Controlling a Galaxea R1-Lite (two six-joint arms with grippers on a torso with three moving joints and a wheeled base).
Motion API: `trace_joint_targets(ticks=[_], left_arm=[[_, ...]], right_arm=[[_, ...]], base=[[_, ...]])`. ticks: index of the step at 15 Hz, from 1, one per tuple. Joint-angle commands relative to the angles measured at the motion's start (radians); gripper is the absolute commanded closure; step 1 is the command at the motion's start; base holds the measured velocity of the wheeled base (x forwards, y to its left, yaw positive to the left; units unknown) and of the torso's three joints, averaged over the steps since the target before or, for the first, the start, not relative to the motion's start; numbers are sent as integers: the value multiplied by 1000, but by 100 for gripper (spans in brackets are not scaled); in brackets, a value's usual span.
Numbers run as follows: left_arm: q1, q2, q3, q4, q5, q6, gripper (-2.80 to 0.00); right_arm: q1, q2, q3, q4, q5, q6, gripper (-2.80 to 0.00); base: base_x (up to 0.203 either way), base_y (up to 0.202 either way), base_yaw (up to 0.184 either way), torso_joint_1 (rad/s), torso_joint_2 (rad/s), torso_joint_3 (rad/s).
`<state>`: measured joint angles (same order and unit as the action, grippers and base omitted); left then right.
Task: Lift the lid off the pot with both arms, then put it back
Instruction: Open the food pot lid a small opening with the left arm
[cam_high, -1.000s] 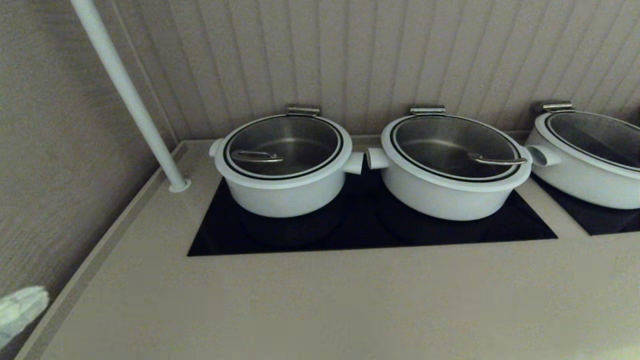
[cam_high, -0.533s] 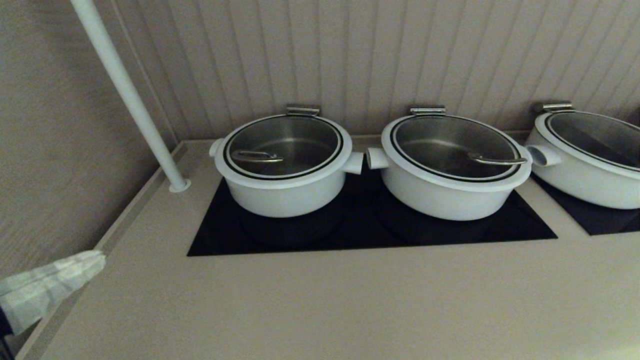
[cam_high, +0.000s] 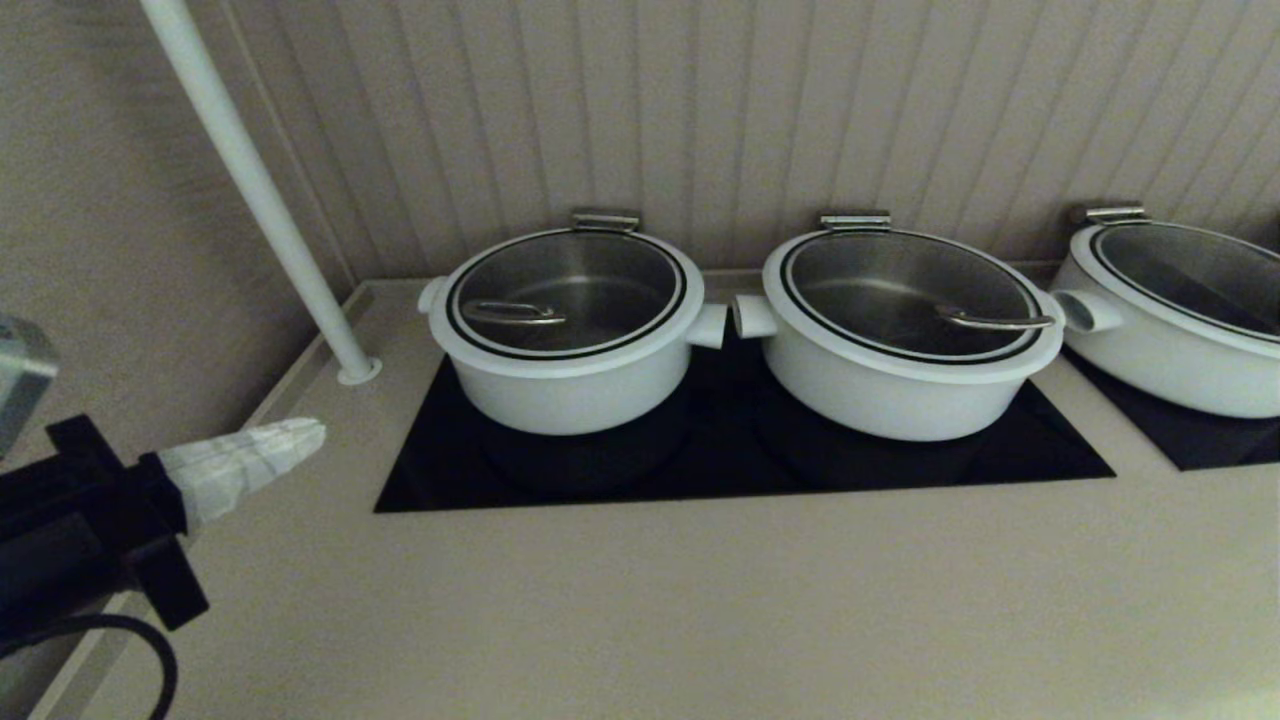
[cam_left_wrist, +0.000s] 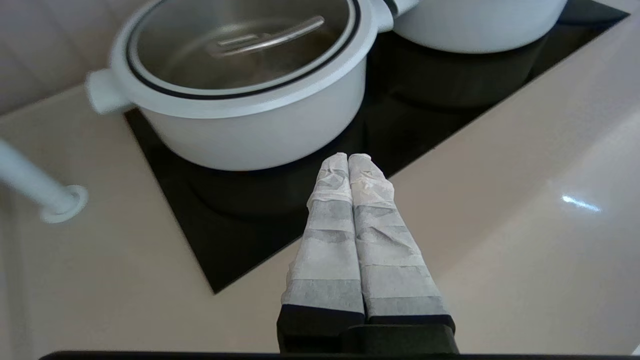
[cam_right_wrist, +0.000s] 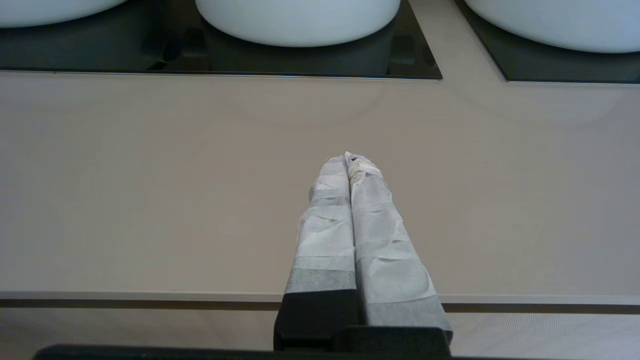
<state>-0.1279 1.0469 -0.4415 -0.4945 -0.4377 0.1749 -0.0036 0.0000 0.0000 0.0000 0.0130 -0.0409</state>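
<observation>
Head view, left gripper (cam_high: 300, 436) tape-wrapped fingers (cam_left_wrist: 345, 200) clenched, glass lid (cam_high: 567, 292) on round white pot (cam_high: 570, 385); right gripper (cam_right_wrist: 350, 159) clenched

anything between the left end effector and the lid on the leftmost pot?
Nothing visible. The left end effector, fingers shut, hovers over bare beige counter left of the black cooktop. The round glass lid with steel loop handle sits closed on the small white straight-sided pot.

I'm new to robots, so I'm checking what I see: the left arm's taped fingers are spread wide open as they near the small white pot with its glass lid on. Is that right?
Not quite. The left wrist view shows the left gripper with its taped fingers pressed together, shut and holding nothing. The rest holds: it is near the pot, and the lid is on it.
</observation>
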Motion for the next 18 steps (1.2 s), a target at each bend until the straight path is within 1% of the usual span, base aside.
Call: trace_joint_targets(ticks=[1, 3, 6, 16, 18], left_arm=[[-16, 79, 0, -9, -1, 1, 0], [-36, 108, -15, -10, 0, 2, 0], [-44, 124, -26, -10, 0, 3, 0], [-48, 151, -28, -9, 0, 3, 0], [-71, 166, -29, -10, 0, 5, 0]], right_arm=[[1, 1, 0, 0, 1, -1, 0], [1, 0, 0, 0, 1, -1, 0], [1, 0, 0, 0, 1, -1, 0], [1, 0, 0, 0, 1, -1, 0], [1, 1, 0, 0, 1, -1, 0]], base=[[0, 0, 0, 0, 0, 0], [0, 0, 0, 0, 0, 0], [0, 0, 0, 0, 0, 0], [0, 0, 0, 0, 0, 0], [0, 0, 0, 0, 0, 0]])
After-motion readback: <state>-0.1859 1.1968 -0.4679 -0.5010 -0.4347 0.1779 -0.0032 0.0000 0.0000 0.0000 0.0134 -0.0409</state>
